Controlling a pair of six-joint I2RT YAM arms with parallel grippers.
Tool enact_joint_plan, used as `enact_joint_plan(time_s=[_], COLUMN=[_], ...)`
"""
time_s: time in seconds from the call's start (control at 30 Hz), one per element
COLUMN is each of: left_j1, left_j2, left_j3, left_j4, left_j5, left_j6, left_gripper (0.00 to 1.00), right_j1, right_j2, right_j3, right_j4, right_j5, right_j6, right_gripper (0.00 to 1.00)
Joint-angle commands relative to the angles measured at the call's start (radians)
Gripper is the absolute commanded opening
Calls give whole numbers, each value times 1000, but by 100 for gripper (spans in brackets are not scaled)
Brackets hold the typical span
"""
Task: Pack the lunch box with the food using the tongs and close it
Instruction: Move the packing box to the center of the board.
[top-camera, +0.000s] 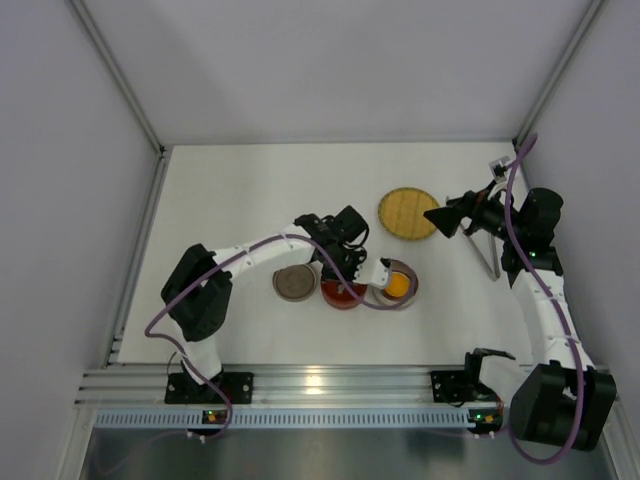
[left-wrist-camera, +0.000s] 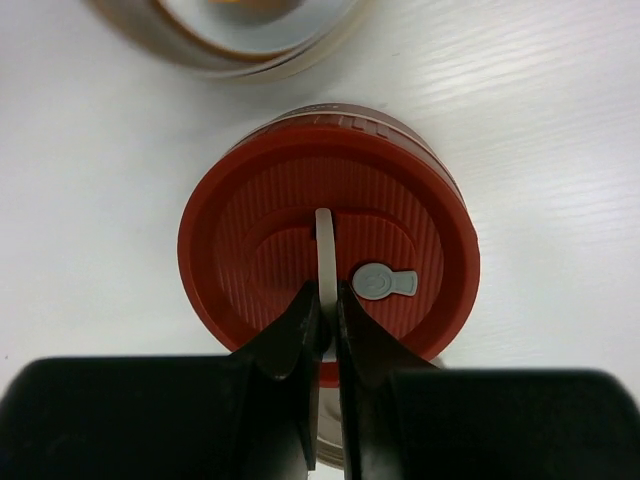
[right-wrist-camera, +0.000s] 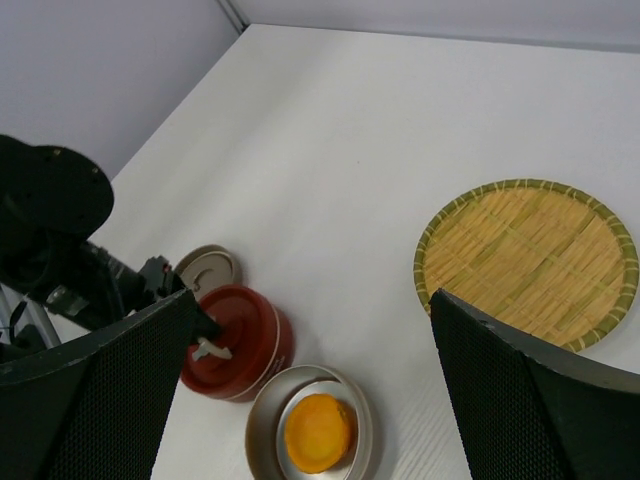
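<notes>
The lunch box (top-camera: 343, 291) is a round red pot with a ribbed red lid (left-wrist-camera: 330, 250). My left gripper (left-wrist-camera: 325, 305) is shut on the lid's thin grey handle strip (left-wrist-camera: 323, 235), fingers pinched from both sides. Whether the lid rests fully on the pot I cannot tell. Right beside it, a round orange-yellow piece of food (right-wrist-camera: 317, 432) lies in a metal bowl (right-wrist-camera: 262, 420). The silver tongs (top-camera: 488, 262) lie on the table under the right arm. My right gripper (right-wrist-camera: 312, 300) hangs open and empty above the table, just right of the bamboo plate (right-wrist-camera: 527, 260).
A flat grey-brown inner lid (top-camera: 295, 283) lies just left of the red pot. The woven bamboo plate (top-camera: 409, 213) sits empty behind the bowl. Grey walls close the table at the back and both sides.
</notes>
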Motion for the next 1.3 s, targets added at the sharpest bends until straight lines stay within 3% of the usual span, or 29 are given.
enact_joint_plan(time_s=[0.0,0.13,0.4,0.63,0.87,0.97,1.1,1.17,1.2,1.27], left_j1=[-73,-127,-159,-159,-159,-157,-153,-148,-145,-147], left_j2=[-42,-129,-261,-335,-352,-330,-336,-358,-365,-379], left_j3=[-107,-196,-266,-268,-259,-250,-202,-174,-162,-122], left_j4=[-64,-36,-59,-43,125,188,104,21,-10,-131], left_j5=[72,64,64,31,-62,-106,-47,27,55,134], left_j6=[-18,-55,-110,-164,-230,-260,-219,-188,-163,-136], left_gripper=[9,11,35,40,41,41,39,33,20,13], right_j1=[-21,-21,-21,-20,-21,-21,-21,-21,-21,-21], right_j2=[-20,-31,-42,-38,-38,-45,-51,-52,-52,-51], right_j3=[30,27,27,13,-2,-2,2,2,1,-2], right_j4=[-26,-27,-32,-10,7,-7,-29,-33,-33,-32], right_j5=[-17,-15,-12,-15,-12,-7,-7,-4,-3,-1], right_j6=[-21,-21,-14,2,14,0,-24,-31,-32,-31], right_gripper=[99,99,99,99,99,99,99,100,99,99])
